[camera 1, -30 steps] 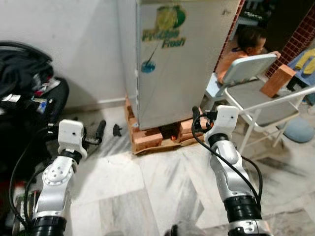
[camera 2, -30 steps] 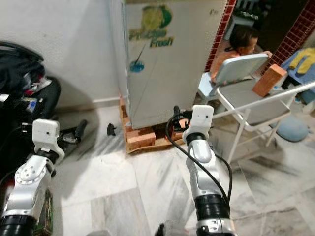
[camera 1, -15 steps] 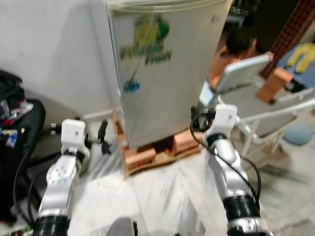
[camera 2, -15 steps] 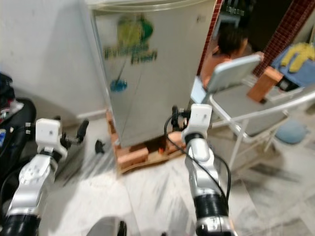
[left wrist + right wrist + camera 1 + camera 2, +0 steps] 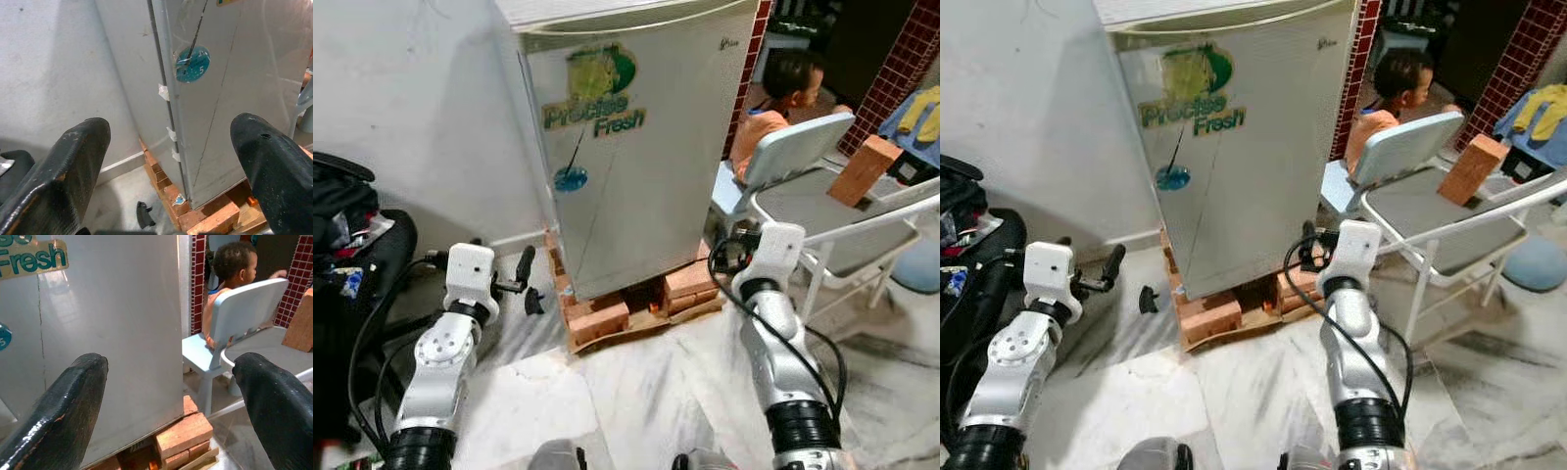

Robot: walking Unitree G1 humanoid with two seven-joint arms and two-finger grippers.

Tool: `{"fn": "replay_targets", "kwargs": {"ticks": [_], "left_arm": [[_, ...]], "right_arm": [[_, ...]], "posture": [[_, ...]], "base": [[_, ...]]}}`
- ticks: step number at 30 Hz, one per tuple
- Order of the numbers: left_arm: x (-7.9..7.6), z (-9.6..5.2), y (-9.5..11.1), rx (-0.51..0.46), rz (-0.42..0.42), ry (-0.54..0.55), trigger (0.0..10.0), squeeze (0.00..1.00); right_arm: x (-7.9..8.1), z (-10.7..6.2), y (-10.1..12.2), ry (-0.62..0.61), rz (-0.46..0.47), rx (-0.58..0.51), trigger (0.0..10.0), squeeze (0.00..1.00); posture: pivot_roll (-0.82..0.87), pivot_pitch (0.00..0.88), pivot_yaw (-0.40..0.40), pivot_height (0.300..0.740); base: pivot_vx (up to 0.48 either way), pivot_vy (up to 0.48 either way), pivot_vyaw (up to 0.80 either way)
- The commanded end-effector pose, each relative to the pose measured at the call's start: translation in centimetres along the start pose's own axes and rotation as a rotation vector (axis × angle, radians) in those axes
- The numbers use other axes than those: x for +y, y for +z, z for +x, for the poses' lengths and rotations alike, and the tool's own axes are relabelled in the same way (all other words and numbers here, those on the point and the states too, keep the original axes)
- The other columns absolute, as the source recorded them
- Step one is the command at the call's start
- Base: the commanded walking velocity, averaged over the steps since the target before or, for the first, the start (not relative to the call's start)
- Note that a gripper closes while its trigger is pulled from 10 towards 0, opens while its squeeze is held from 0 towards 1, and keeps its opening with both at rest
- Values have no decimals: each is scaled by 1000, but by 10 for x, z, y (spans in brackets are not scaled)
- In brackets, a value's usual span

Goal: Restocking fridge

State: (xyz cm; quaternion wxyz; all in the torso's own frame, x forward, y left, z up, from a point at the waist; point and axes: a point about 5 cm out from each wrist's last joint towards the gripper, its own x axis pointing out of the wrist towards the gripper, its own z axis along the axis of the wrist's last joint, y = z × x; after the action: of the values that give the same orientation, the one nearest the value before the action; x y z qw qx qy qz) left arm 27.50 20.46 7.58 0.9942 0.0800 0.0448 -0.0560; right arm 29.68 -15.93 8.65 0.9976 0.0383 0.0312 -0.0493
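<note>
Left eye view shows the fridge [image 5: 636, 147] dead ahead on bricks [image 5: 636, 308], door closed, so restocking looks barely begun. Left gripper [image 5: 171, 161] and right gripper [image 5: 171, 396] hover before the fridge, both spread wide and empty.

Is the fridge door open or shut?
Shut. The fridge door lies flat against its body, with no gap along the edge and nothing of the inside showing.

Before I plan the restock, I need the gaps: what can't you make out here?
- Silver fridge: door shut, contents hidden; top cut off by both eye views' upper edge.
- Black bag: cut off by the left edge.
- Small black floor piece: too small to identify.
</note>
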Motion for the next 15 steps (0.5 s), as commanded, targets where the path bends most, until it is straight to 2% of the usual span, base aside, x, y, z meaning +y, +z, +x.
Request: {"fn": "replay_targets", "kwargs": {"ticks": [1,5,10,15], "left_arm": [[4,2,0,11,4,17,10000,0],[4,-1,-4,24,-13,32,10000,0],[-2,-6,-6,25,-19,-14,10000,0],[-3,-9,-11,49,-34,-51,10000,0]], "right_arm": [[1,2,10,9,-3,-34,10000,0],[-2,8,12,23,-16,-28,10000,0],[5,15,18,36,-9,-44,10000,0],[15,15,18,61,0,-46,10000,0]], "posture": [[80,0,29,740],[96,0,9,740],[114,0,7,740],[114,0,3,740]], "base": [[0,0,0],[0,81,0],[0,480,-659],[0,480,0]]}}
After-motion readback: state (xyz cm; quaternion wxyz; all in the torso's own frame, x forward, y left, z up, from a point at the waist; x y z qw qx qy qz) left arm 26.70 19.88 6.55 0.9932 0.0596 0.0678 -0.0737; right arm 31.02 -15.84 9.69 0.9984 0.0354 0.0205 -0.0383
